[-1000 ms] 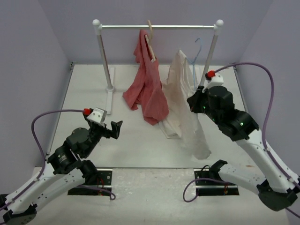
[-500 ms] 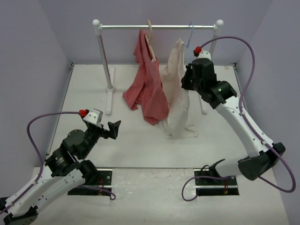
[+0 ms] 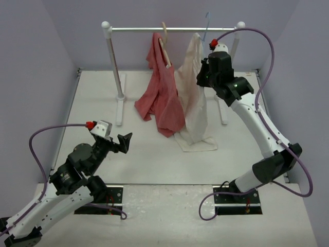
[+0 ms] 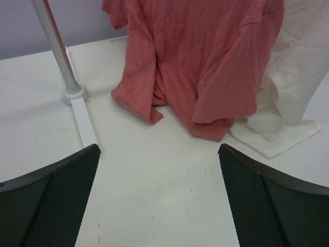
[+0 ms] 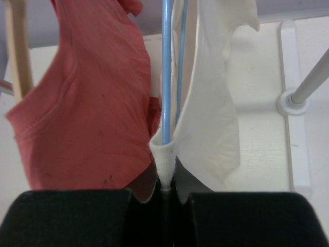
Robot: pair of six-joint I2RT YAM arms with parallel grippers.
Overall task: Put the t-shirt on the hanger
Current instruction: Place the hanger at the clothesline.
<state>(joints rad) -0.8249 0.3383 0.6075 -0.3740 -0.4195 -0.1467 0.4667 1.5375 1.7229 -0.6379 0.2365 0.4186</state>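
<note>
right gripper [image 5: 164,193] pinched on the t-shirt [image 5: 211,118], right at the hanger [image 5: 166,77] wire; left gripper [image 4: 158,154] spread wide, well apart from both.

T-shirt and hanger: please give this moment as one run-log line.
right gripper: shut on t-shirt at hanger wire | left gripper: open, empty | t-shirt: hangs under rail, hem on table

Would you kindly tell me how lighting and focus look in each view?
Top external: soft, even light, faint shadows beneath the off-white cotton t-shirt. Left wrist: sharp mesh texture on the left hand, no glare. Right wrist: the right hand is featureless black with soft edges; the thin light-blue wire hanger is crisp.
</note>
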